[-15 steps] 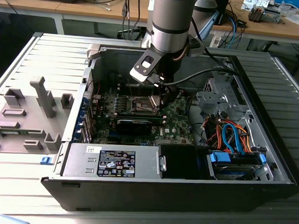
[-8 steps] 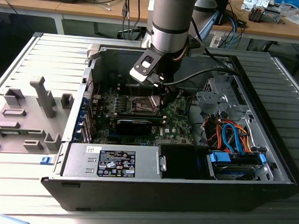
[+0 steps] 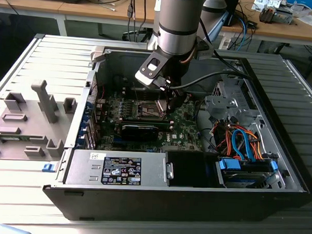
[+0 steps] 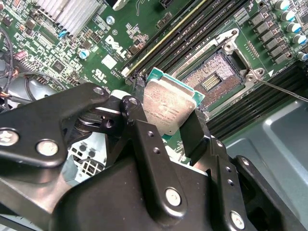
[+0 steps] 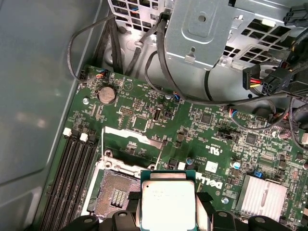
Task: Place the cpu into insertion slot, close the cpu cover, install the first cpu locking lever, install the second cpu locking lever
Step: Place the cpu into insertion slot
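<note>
**Cpu gripped at its edges, just beside the insertion slot**
The gripper (image 4: 166,126) has its fingers (image 4: 140,126) drawn in narrow on two opposite edges of the cpu (image 4: 169,107). The chip hangs above the motherboard (image 4: 29,43), just beside the insertion slot (image 4: 211,77) and not yet seated in it. The chip looks light, thin, stiff and smooth-topped. Holding it by the edges seems right, since the slot's contact field looks fragile and a tilt or slip could damage it.
</note>
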Controlling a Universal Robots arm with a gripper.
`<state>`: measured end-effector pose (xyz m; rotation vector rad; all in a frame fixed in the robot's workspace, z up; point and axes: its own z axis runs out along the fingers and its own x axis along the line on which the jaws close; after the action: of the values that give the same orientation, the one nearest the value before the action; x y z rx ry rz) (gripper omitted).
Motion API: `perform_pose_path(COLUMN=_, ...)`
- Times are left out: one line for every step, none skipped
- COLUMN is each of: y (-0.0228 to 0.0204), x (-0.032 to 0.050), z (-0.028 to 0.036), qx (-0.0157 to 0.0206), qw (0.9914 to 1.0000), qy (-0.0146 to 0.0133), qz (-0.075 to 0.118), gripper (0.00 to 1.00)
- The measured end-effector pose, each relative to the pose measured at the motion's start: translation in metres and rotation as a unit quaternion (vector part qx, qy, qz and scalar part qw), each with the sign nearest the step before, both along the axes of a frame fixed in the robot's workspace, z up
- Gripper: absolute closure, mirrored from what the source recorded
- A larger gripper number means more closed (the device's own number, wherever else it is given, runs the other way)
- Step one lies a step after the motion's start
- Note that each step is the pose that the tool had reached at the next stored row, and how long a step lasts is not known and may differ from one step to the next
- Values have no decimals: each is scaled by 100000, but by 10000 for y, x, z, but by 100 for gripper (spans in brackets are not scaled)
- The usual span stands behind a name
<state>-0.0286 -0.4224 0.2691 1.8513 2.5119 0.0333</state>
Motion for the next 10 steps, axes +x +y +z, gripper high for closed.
perform_pose_path(y=0, x=0, z=0, qx=-9, qw=100000, qy=2, qz=-64, gripper=45)
perform_pose_path(y=0, x=0, z=0, qx=-19, qw=100000, qy=3, qz=-130, gripper=45)
perform_pose_path(y=0, x=0, z=0, qx=-25, qw=100000, qy=3, qz=-191, gripper=45)
perform_pose_path(y=0, x=0, z=0, qx=-32, qw=100000, qy=2, qz=-246, gripper=45)
perform_pose_path(y=0, x=0, z=0, qx=-41, qw=99999, qy=2, qz=-316, gripper=45)
perform_pose_path(y=0, x=0, z=0, qx=-44, qw=99999, qy=2, qz=-365, gripper=45)
perform_pose_path(y=0, x=0, z=0, qx=-47, qw=99999, qy=2, qz=-394, gripper=45)
perform_pose_path(y=0, x=0, z=0, qx=-52, qw=99999, qy=4, qz=-429, gripper=45)
perform_pose_path(y=0, x=0, z=0, qx=-54, qw=99999, qy=-1, qz=-462, gripper=45)
perform_pose_path(y=0, x=0, z=0, qx=-58, qw=99999, qy=2, qz=-493, gripper=45)
